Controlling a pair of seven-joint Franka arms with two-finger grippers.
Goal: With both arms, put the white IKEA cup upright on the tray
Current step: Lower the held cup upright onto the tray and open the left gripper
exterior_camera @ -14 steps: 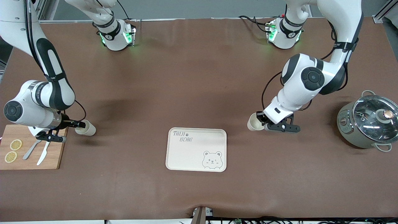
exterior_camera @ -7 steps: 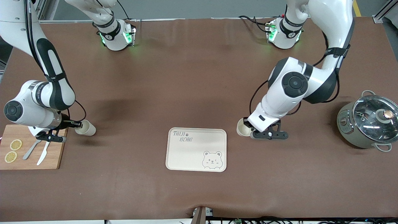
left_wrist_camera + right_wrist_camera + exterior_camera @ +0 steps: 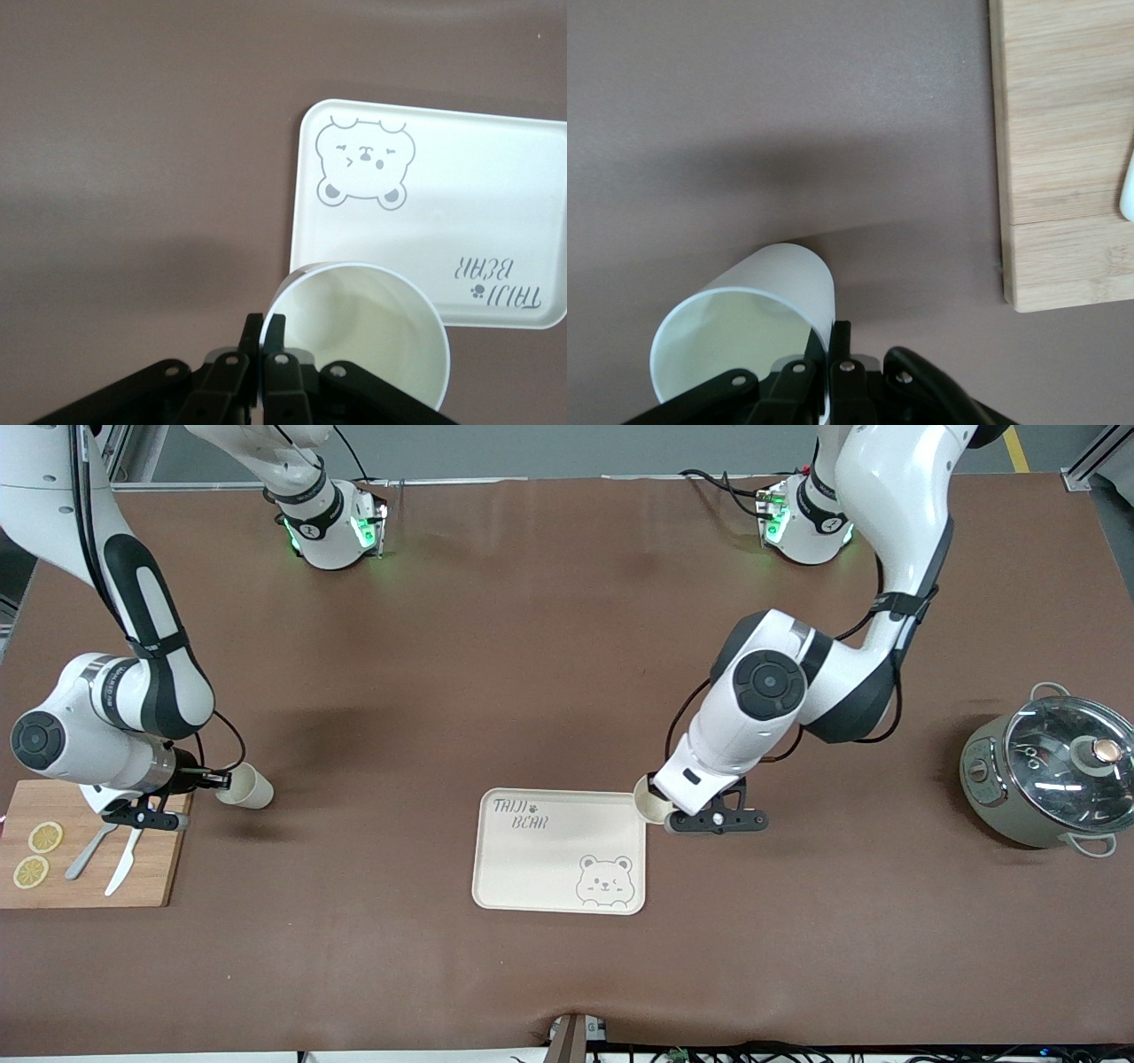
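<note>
Left gripper pinches white plastic cup by its rim over cream bear-face tray edge | right gripper pinches second white cup, near wooden cutting board | neither cup placed yet.

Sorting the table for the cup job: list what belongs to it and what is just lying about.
Job:
- tray
- cup in the left gripper, over the tray's edge
- second cup in the right gripper, beside the cutting board

Lying about:
- cutting board with lemon slices, fork, knife
- lidded pot
</note>
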